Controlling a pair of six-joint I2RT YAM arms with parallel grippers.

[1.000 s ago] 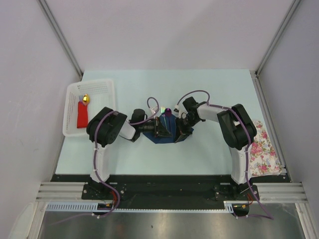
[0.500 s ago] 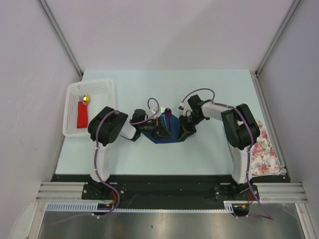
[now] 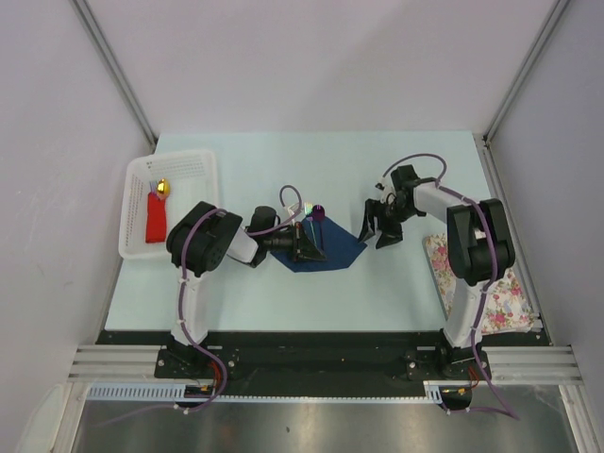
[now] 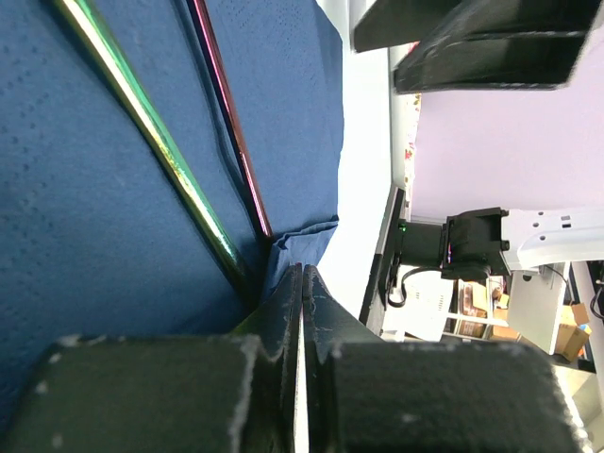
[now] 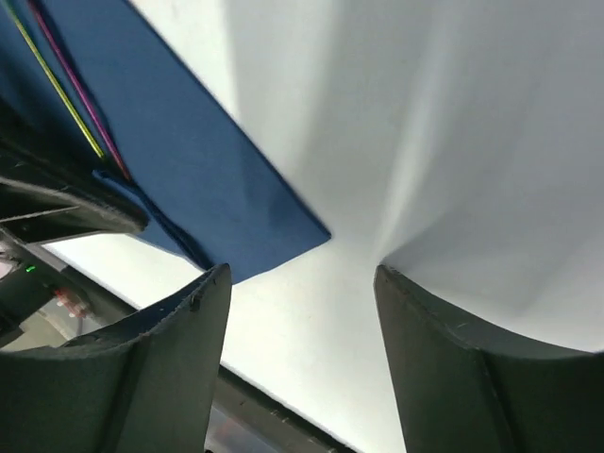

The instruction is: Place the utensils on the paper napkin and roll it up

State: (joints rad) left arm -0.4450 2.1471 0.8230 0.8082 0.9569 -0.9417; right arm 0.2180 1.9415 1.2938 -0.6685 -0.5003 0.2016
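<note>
- Where my left claw [image 4: 302,283] meets the napkin [image 4: 94,236], its jaws are pressed together at a raised fold on the sheet's edge; whether paper is pinched, I cannot tell.
- Utensils [image 4: 156,137]: two slim iridescent stems lie side by side on the napkin, just beyond those tips.
- My right claw [image 3: 379,229]: jaws wide, holding nothing, over bare table [image 3: 283,160] just beside the napkin's right corner, not touching.
</note>
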